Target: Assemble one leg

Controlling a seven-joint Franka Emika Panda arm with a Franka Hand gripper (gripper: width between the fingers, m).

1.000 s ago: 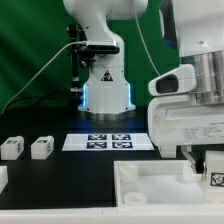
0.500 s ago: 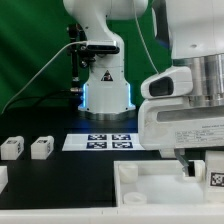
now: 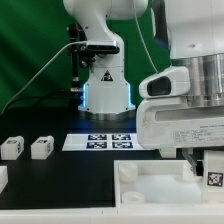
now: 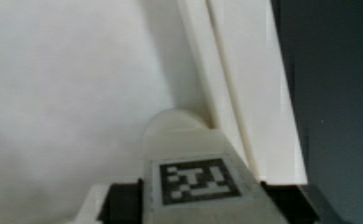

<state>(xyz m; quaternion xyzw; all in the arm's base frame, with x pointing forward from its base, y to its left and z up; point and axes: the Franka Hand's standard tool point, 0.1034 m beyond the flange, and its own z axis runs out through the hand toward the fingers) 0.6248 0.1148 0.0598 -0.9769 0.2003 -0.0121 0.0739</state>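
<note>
My gripper (image 3: pixel 206 170) is shut on a leg (image 3: pixel 213 178), a small white block with a black-and-white tag. It holds the leg over the right part of the large white panel (image 3: pixel 150 186), at the exterior view's lower right. In the wrist view the leg (image 4: pixel 196 160) sits between my gripper's (image 4: pixel 203 208) dark fingers (image 4: pixel 132 203), tag facing the camera, its rounded tip over the white panel (image 4: pixel 71 90) near the panel's edge. Two more legs (image 3: pixel 11 147) (image 3: pixel 41 148) stand on the black table at the exterior view's left.
The marker board (image 3: pixel 105 141) lies flat in front of the arm's base (image 3: pixel 106 95). A green backdrop stands behind. The panel has a raised rim and a round corner socket (image 3: pixel 131 196). Black table shows beside the panel's edge (image 4: pixel 329 90).
My wrist and the held leg have shifted a little toward the exterior view's left. The two legs on the table have not moved.
</note>
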